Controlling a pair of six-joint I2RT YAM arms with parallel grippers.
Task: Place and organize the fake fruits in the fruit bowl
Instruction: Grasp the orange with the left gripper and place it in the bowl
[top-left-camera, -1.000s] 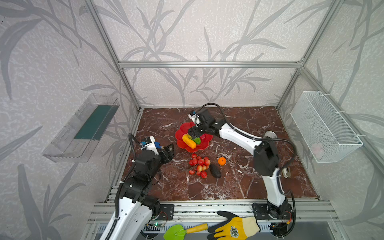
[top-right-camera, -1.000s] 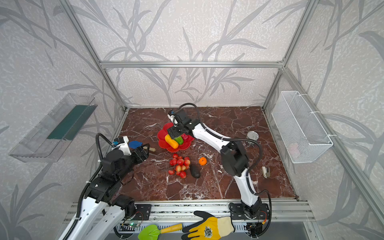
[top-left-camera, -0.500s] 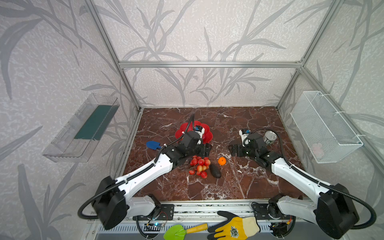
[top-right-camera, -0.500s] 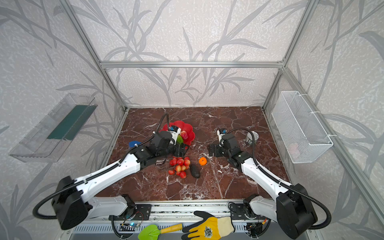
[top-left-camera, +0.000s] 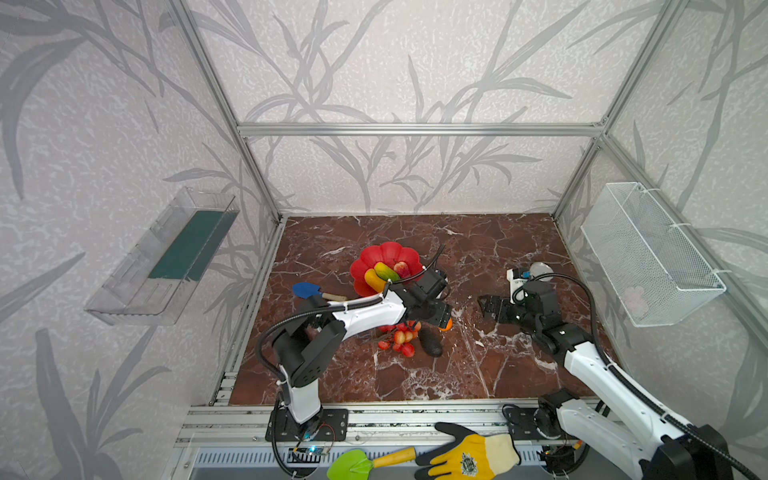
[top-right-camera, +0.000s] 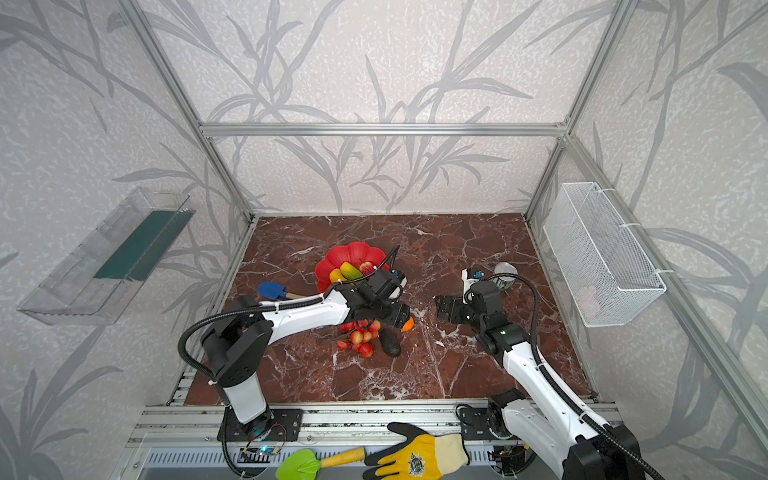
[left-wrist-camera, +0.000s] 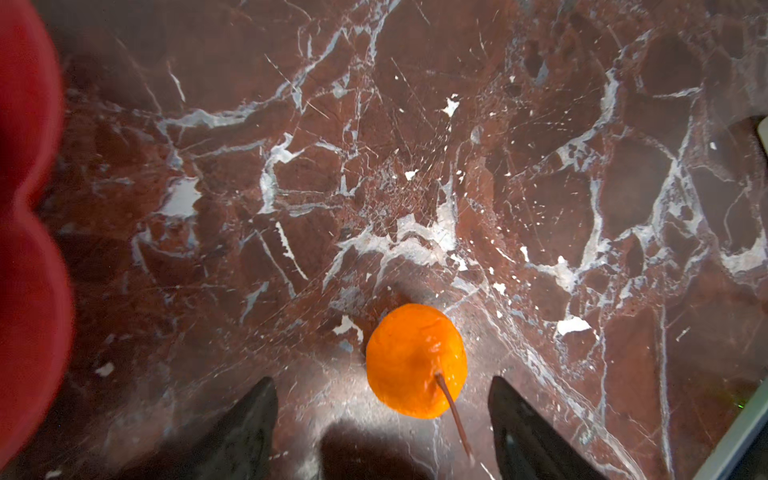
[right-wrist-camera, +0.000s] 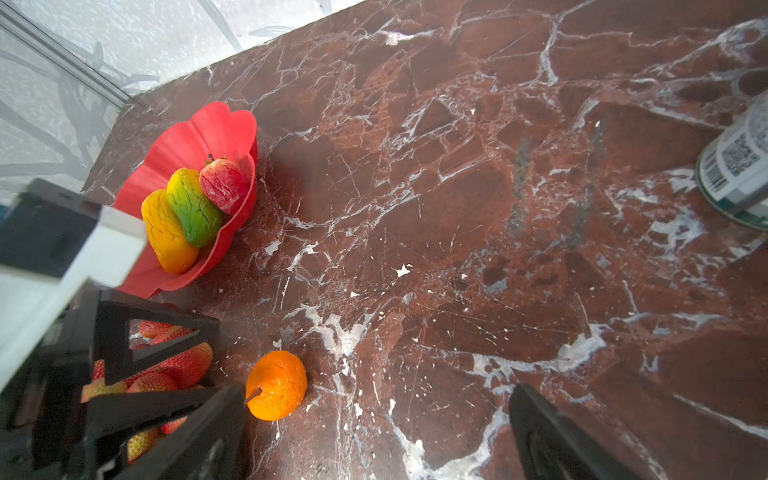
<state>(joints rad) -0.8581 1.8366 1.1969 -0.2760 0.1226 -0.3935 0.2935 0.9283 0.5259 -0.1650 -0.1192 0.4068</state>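
The red scalloped fruit bowl (top-left-camera: 386, 251) (top-right-camera: 353, 248) (right-wrist-camera: 199, 133) holds an orange-yellow oblong (right-wrist-camera: 168, 228), a yellow-green oblong (right-wrist-camera: 193, 208) and a red-green peach-like fruit (right-wrist-camera: 224, 185). The red grape bunch (top-left-camera: 399, 338), the dark avocado (top-left-camera: 430, 343) and the tiny orange (left-wrist-camera: 415, 361) (right-wrist-camera: 276, 384) lie on the marble in front of the bowl. My left gripper (left-wrist-camera: 382, 399) (top-left-camera: 442, 318) hangs open over the orange, which sits partly between its fingers without touching them. My right gripper (right-wrist-camera: 376, 399) (top-left-camera: 484, 307) stands open and empty, to the right of the orange.
A blue toy trowel (top-left-camera: 307, 289) lies left of the bowl. A metal can (top-left-camera: 540, 269) (right-wrist-camera: 739, 166) stands behind the right arm. A white wire basket (top-left-camera: 648, 253) hangs on the right wall and a clear tray (top-left-camera: 166, 253) on the left wall. A green trowel (top-left-camera: 353, 465) and a glove (top-left-camera: 469, 455) lie at the front.
The right gripper has left the bowl and drawn back to the right. The left arm has reached out from the left edge and now hangs over the orange.
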